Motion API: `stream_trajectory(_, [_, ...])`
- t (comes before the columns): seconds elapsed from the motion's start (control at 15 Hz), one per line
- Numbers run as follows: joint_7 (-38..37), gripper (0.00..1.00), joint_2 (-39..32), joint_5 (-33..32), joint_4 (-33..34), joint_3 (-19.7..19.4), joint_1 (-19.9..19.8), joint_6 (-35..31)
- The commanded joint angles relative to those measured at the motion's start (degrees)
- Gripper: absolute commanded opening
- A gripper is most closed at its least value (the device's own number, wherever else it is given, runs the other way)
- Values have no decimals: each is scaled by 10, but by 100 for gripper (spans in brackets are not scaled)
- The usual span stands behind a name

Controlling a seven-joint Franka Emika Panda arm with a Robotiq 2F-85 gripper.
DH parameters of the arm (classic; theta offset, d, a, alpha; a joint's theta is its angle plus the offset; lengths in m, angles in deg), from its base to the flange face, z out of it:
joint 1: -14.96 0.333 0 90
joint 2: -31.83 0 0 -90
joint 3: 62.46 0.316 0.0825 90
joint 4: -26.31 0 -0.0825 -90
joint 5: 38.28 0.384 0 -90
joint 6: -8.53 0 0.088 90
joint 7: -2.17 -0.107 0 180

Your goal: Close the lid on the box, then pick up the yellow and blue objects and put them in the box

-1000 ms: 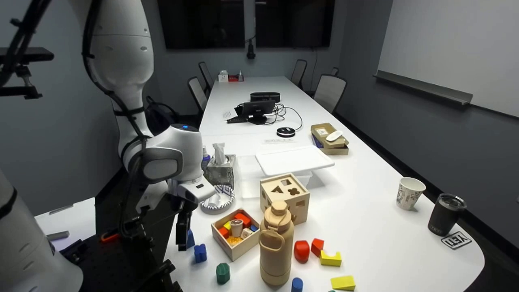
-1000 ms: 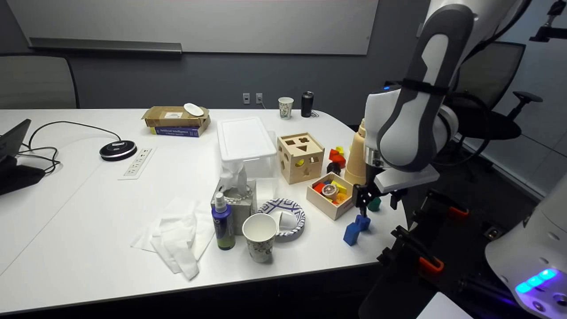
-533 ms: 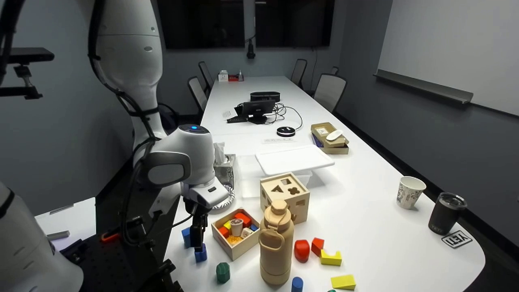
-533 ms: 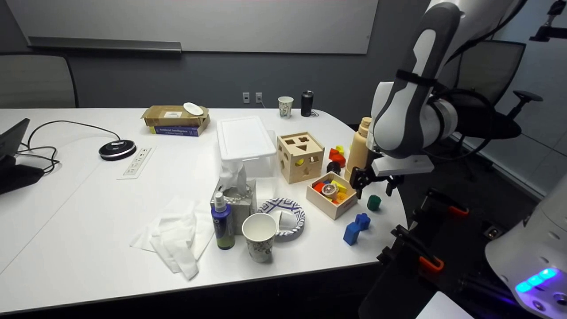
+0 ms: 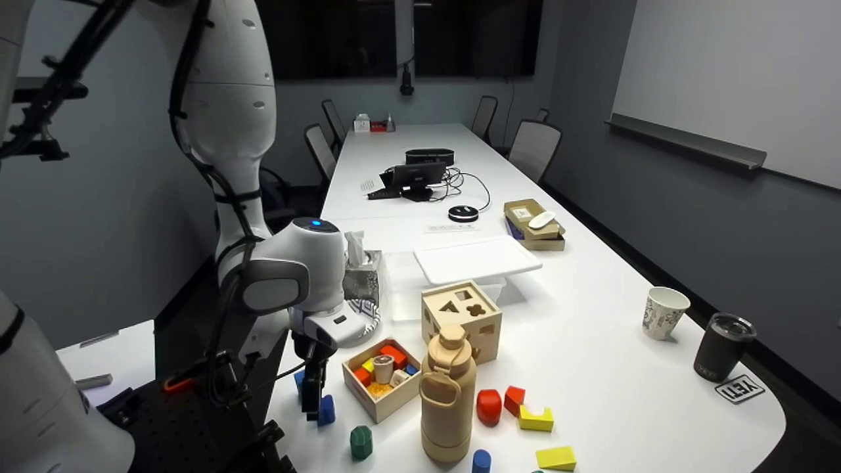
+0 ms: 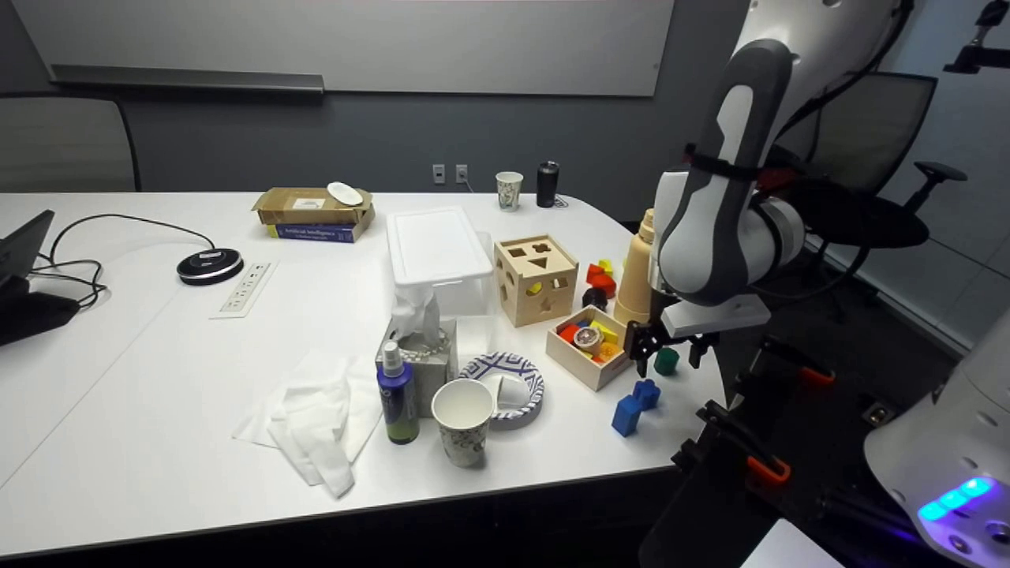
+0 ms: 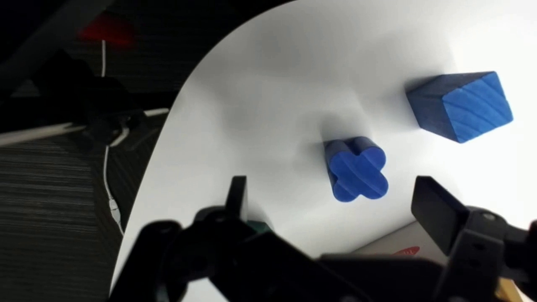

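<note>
Your box (image 6: 546,290), a light wooden cube on the counter (image 6: 197,457), has its lid (image 5: 462,305) lying flat on top; a patch of yellow (image 6: 534,289) shows through a side hole, whether inside or beyond you can't tell. Beside it, the low wooden tray (image 6: 571,365) holds red blocks (image 5: 394,357), a yellow piece (image 6: 604,331), a blue piece (image 5: 411,369), an orange patterned piece (image 5: 379,390) and a wooden piece (image 6: 588,339) with a patterned round top. A white cover (image 6: 438,246) sits askew on the clear bin (image 6: 464,297), a tissue (image 6: 417,315) stands up out of its carton (image 6: 440,371), and a white object (image 6: 513,393) lies on the patterned plate (image 6: 535,380). Your blue clover-shaped block (image 7: 358,174) and blue four-sided block (image 7: 478,107) are near the tray; the yellow bridge-shaped block (image 5: 537,422) and yellow flat block (image 5: 556,458) lie on the tan bottle's (image 5: 449,401) far side from your gripper (image 7: 331,188), and a blue cylinder (image 5: 481,462) is just beside that bottle. Your gripper's fingers are spread wide, holding nothing, and the clover-shaped block shows between them in the wrist view. Compared with half a second ago, the gripper sits lower in both exterior views and hides more of the four-sided block in an exterior view, while box, tray and blue blocks lie where they were
</note>
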Motion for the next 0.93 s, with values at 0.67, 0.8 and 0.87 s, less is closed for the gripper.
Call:
stream_trajectory(0.67, [18, 75, -101, 12, 63, 4, 21, -32])
stream_trajectory(0.8, [20, 68, -107, 12, 66, 7, 21, -37])
stream_trajectory(0.87, [20, 58, -108, 12, 65, 8, 22, -41])
